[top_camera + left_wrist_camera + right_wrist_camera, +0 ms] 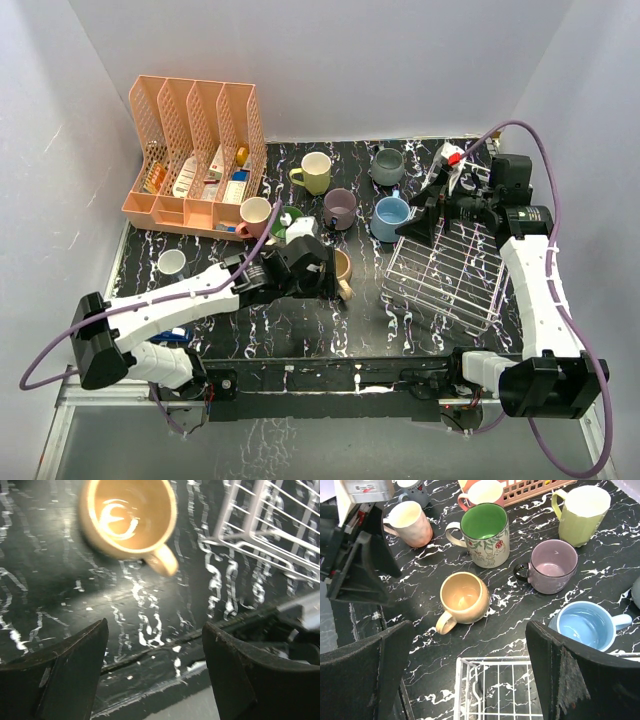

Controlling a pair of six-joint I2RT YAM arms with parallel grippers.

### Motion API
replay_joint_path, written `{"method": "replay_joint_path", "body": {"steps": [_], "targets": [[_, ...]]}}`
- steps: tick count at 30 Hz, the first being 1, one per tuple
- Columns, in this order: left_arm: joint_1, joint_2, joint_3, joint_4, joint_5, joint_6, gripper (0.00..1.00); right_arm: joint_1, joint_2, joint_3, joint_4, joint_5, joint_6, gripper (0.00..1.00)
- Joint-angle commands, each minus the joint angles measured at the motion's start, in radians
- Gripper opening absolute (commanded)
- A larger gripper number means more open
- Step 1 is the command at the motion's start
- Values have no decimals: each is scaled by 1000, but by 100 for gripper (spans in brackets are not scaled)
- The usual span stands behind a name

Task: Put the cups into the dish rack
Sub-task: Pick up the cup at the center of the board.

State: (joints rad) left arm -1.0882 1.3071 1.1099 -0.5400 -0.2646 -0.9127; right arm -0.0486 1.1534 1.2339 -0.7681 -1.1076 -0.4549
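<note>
Right now your left hand (155,630) is spread wide and holds nothing; it hangs low over the table (60,595), with the tan mug (127,515) upright just ahead of its fingers, handle turned towards the hand. Your right hand (467,630) is likewise apart and empty, poised above the far left corner of the dish rack (445,270). Every mug you can see stands on the table, outside the rack: the light blue mug (390,218) just beside its left edge, the mauve mug (340,208), yellow-green mug (315,172) and grey mug (387,165) farther back, the pink mug (257,213) by the peach organizer (195,150), the white mug (172,263) far left
</note>
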Motion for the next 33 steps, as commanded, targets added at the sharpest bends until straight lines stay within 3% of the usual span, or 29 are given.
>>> {"method": "replay_joint_path", "body": {"steps": [1,6,13,25,31,33], "targets": [[1,19,56,-115,-205,-69,72,-4,-21,-33,140,-57,53,98],[2,116,120,-116,-310,-111,68,-4,-26,-100,223,-84,80,98],[33,294,255,-291,-403,-263,56,-3,-22,-170,293,-116,114,98],[135,455,335,-270,-305,-192,54,-2,-40,-187,302,-116,135,98],[157,484,308,-207,-232,-139,39,-3,-43,-197,314,-108,146,98],[165,492,294,-183,-205,-128,38,-3,-49,-198,309,-103,145,98]]}}
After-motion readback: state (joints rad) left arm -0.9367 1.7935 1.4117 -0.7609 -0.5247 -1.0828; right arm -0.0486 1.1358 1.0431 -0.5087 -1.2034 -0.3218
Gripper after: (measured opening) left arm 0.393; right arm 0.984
